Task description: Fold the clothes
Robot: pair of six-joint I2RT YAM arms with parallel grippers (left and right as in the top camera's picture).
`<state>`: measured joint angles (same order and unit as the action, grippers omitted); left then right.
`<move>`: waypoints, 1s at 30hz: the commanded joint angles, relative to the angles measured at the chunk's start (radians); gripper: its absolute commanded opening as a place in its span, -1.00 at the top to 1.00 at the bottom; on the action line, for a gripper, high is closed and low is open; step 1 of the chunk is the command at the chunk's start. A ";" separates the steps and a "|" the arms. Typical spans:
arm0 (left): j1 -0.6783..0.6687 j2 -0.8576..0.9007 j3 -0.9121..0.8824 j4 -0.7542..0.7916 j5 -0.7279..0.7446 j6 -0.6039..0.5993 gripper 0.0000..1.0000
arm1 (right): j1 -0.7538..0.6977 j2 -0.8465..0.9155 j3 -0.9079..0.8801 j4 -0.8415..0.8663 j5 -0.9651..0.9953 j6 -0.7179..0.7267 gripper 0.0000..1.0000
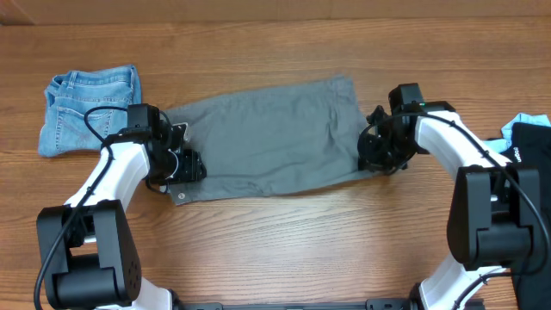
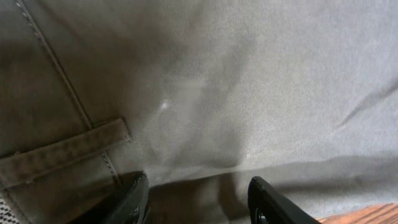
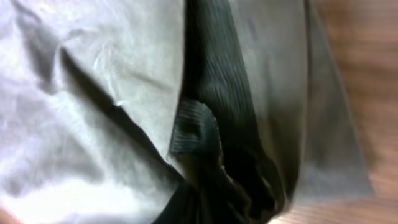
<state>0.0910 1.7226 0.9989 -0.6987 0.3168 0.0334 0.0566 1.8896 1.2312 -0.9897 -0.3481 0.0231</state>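
Grey fabric is pinched in the right gripper (image 1: 368,155): its jaws are closed on the right edge of the grey shorts (image 1: 267,142), and a dark fold bunches at the grip. Left gripper (image 2: 199,202): jaws about half apart, fingers (image 2: 134,199) set over the shorts' left edge beside a seam.

Count:
- one pair of grey shorts, spread flat mid-way across the table (image 1: 275,232)
- one pair of denim shorts (image 1: 90,108), far left
- one light-blue garment (image 1: 529,129), far right

Both arms reach inward, elbows bent.
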 commanded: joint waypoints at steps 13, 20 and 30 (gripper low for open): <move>-0.002 0.011 -0.016 0.000 -0.013 0.019 -0.14 | -0.256 -0.042 0.180 -0.266 -0.352 -0.310 0.91; -0.002 0.011 -0.016 0.002 -0.013 0.019 -0.15 | -0.241 -0.042 0.144 -0.269 -0.374 -0.312 0.40; -0.002 0.011 -0.016 0.005 -0.013 0.019 -0.17 | -0.200 -0.042 0.110 -0.111 -0.076 -0.048 -0.02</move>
<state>0.0910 1.7226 0.9962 -0.6945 0.3164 0.0338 -0.1425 1.8763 1.3457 -1.1465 -0.5861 -0.1753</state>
